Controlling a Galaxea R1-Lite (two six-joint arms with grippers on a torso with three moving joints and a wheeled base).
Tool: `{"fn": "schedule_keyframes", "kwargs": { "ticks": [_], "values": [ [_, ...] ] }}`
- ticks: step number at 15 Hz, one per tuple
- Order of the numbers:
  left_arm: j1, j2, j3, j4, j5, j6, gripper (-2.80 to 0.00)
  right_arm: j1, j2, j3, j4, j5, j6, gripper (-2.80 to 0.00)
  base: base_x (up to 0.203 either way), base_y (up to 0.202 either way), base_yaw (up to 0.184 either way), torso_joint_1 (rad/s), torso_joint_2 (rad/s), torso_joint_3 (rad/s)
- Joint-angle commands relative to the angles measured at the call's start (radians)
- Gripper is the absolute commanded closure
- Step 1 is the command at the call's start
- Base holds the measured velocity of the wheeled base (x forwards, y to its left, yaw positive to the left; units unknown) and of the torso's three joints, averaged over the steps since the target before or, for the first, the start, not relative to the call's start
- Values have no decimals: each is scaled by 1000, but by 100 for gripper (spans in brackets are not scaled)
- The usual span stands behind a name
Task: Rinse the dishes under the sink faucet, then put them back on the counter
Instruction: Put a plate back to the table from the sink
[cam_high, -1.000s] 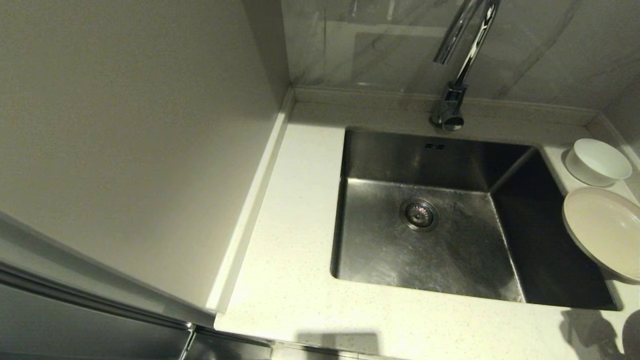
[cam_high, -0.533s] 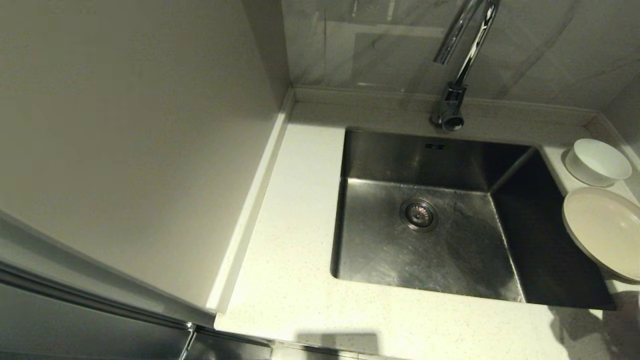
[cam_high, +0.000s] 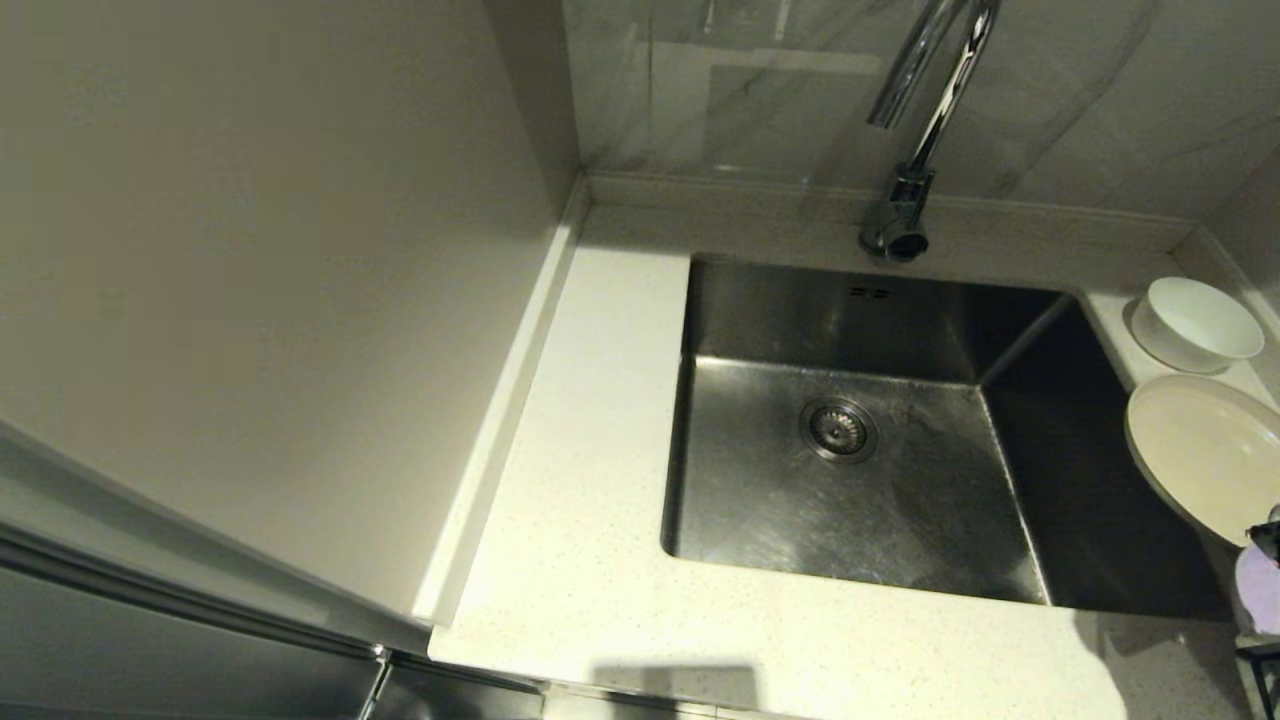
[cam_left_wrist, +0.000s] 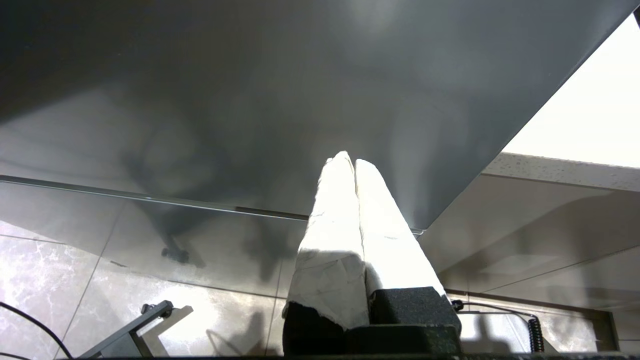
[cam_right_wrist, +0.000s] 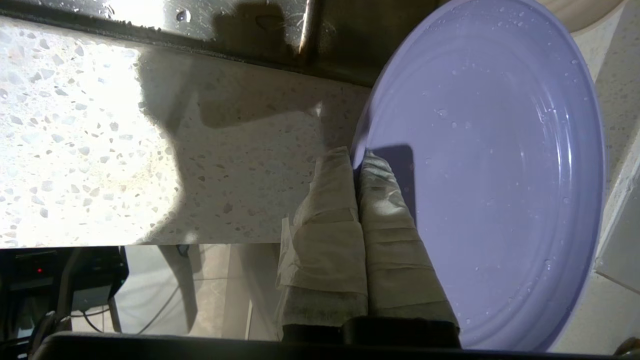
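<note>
At the counter's (cam_right_wrist: 90, 150) front right corner, the right gripper (cam_right_wrist: 356, 156) is pinched on the rim of the purple plate (cam_right_wrist: 490, 165), one taped finger under the lip and one on its face, a thin edge-hold that suits a flat dish. Water beads on the plate, so it looks rinsed and on its way to rest beside the beige plate (cam_high: 1205, 465) and white bowl (cam_high: 1195, 322), right of the sink (cam_high: 850, 500) and away from the faucet (cam_high: 915, 130). In front of the dark panel left of the counter, the left gripper (cam_left_wrist: 354, 162) is parked with its fingers pressed together, holding nothing.
</note>
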Motion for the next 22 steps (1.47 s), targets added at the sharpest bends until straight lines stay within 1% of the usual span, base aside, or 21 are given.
{"fn": "schedule_keyframes", "kwargs": {
  "ticks": [1, 8, 9, 11, 17, 19, 22],
  "values": [
    [0, -3, 0, 0, 1, -1, 0, 0, 14, 1, 2, -3, 6, 0, 0, 0, 0, 0, 0, 0],
    [-1, -3, 0, 0, 1, 0, 0, -1, 35, 5, -9, -12, 14, 0, 0, 0, 0, 0, 0, 0],
    [0, -3, 0, 0, 1, 0, 0, -1, 37, 5, -32, -13, 15, -280, 0, 0, 0, 0, 0, 0],
    [0, -3, 0, 0, 1, -1, 0, 0, 38, 8, -88, -15, 27, -280, 0, 0, 0, 0, 0, 0],
    [0, -3, 0, 0, 1, -1, 0, -3, 27, 2, -228, -42, 26, -280, 0, 0, 0, 0, 0, 0],
    [0, -3, 0, 0, 1, -1, 0, -2, 3, 1, -251, -58, 22, -280, 0, 0, 0, 0, 0, 0],
    [0, -3, 0, 0, 1, -1, 0, -1, -34, -44, -253, -58, -23, -280, 0, 0, 0, 0, 0, 0]
  ]
}}
